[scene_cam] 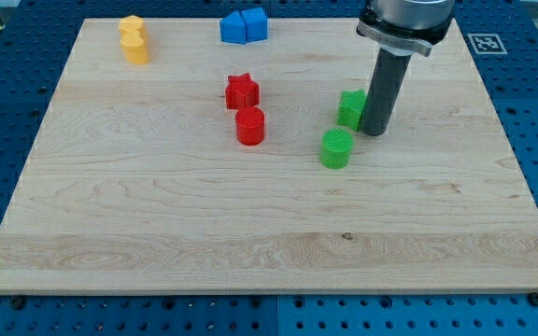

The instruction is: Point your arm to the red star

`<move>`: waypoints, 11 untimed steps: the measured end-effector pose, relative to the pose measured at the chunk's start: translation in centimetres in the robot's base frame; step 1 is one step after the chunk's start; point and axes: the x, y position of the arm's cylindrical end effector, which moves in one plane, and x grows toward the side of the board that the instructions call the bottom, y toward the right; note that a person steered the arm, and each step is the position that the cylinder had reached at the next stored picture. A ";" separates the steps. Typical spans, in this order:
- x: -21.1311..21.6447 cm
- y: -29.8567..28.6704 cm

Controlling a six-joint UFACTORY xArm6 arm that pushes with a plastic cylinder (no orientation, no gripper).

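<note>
The red star (242, 91) lies on the wooden board (157, 215), a little left of centre in the upper half. A red cylinder (250, 126) stands just below it, almost touching. My tip (373, 132) rests on the board well to the right of the red star, right beside a green block (351, 108) on its left. A green cylinder (336, 148) sits just below and left of the tip.
Two yellow blocks (134, 39) stand close together at the top left. Two blue blocks (243, 26) sit side by side at the top centre. The arm's body (405, 23) hangs over the top right. The board lies on a blue perforated table (530, 84).
</note>
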 end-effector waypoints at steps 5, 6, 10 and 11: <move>1.9 5.2; 1.9 5.2; -3.3 6.5; -7.2 4.5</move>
